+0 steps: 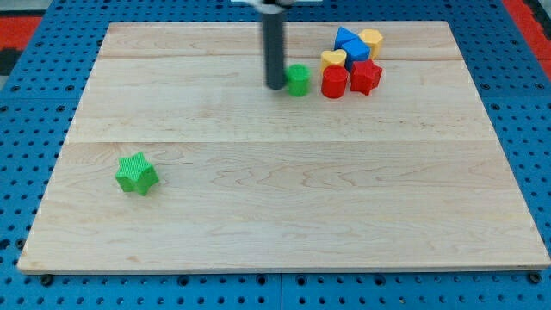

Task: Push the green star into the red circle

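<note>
Tip: my tip [275, 86] touches, or nearly touches, a small green block [298, 80]; no jaws, nothing held.
Green star [137, 173]: far toward the view's bottom-left of the tip.
Red circle [334, 83]: right of the tip, in the cluster.

The counter [284, 198] is pale wood with fine grain lines, set on a blue pegboard [26, 129] dotted with holes. The green star [137, 173], lower left of the frame, shows ridged stripes. Upper right: green block [298, 79], red circle [334, 83], red star [366, 76], yellow heart [333, 58], blue block [349, 45], yellow block [371, 39]. The rod [274, 47] is dark grey
</note>
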You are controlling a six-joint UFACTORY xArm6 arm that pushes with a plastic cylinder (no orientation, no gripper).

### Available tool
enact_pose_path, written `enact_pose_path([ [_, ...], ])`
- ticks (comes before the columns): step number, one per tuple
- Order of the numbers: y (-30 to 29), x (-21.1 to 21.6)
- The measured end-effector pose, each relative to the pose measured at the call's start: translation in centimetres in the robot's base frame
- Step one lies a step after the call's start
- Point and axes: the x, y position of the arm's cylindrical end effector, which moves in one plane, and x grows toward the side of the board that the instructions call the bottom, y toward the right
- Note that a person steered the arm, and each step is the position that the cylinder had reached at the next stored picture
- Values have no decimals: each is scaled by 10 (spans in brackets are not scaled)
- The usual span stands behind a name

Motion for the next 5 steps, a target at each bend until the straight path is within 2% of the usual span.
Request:
enact_pose_path([
  [1,-48,32],
  [2,-26,116],
  [4,-133,245],
  [5,-231,231],
])
